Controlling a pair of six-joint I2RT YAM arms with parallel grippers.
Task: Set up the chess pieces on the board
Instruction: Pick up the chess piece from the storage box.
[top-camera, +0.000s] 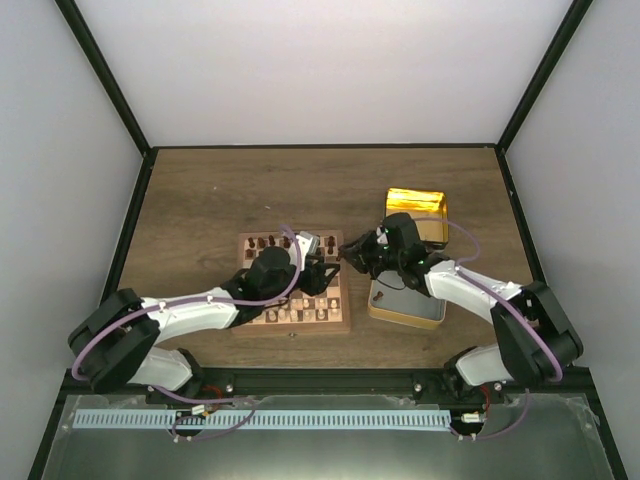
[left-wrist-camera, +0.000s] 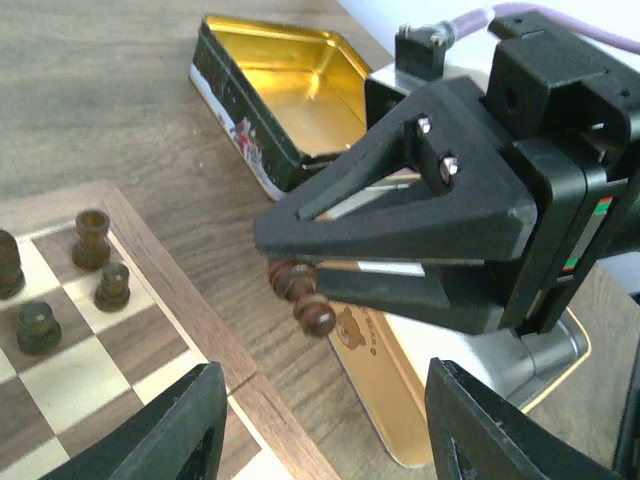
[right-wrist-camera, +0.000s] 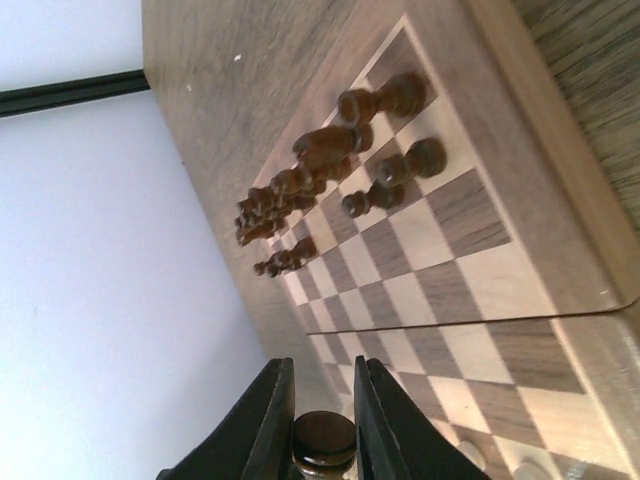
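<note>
The board (top-camera: 343, 322) lies in front of both arms, with several dark chess pieces (top-camera: 262, 242) along its far rows. My right gripper (right-wrist-camera: 322, 425) is shut on one dark chess piece (right-wrist-camera: 322, 440), which it holds sideways in the air just off the board's right edge. In the left wrist view that held piece (left-wrist-camera: 301, 296) sticks out from the right gripper (left-wrist-camera: 285, 262) above the tabletop. My left gripper (left-wrist-camera: 325, 430) is open, and its fingers (left-wrist-camera: 185, 425) hover below and in front of the held piece without touching it. Four dark pieces (left-wrist-camera: 92, 236) stand on the squares around the board's far right corner.
A gold tin half (top-camera: 415, 210) lies open behind the right arm and the other half (top-camera: 407, 310) sits right of the board, under the right arm. Pale pieces (top-camera: 300, 315) line the board's near rows. The two grippers are very close together at the board's right edge.
</note>
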